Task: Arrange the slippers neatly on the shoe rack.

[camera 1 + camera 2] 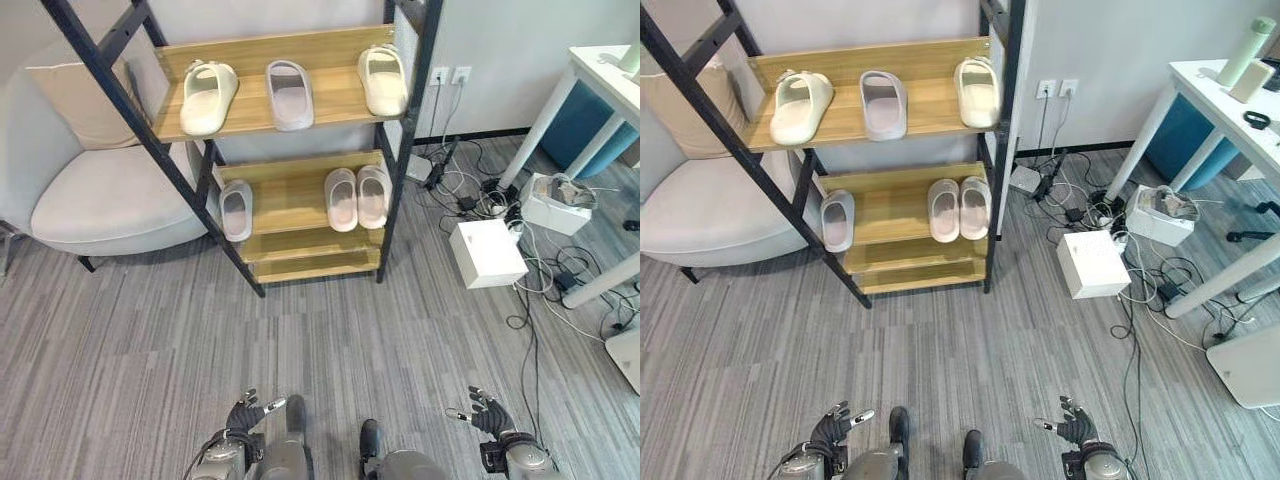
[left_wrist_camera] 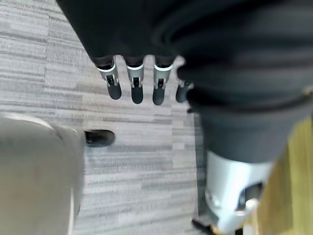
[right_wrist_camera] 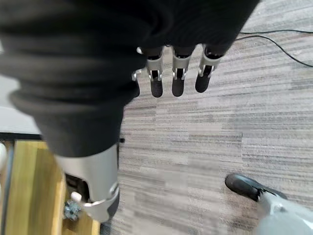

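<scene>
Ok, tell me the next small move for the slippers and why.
Probably step toward the shoe rack: both the left hand and right hand hang open and empty, well short of it, and the lone grey slipper lies apart from its mate.

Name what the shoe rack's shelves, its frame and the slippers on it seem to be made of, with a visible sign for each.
Shelves: light wood or wood-look board, grain lines showing. Frame: probably black-painted metal, thin straight bars. Slippers: likely moulded foam or rubber, smooth, matte, one-piece.
</scene>
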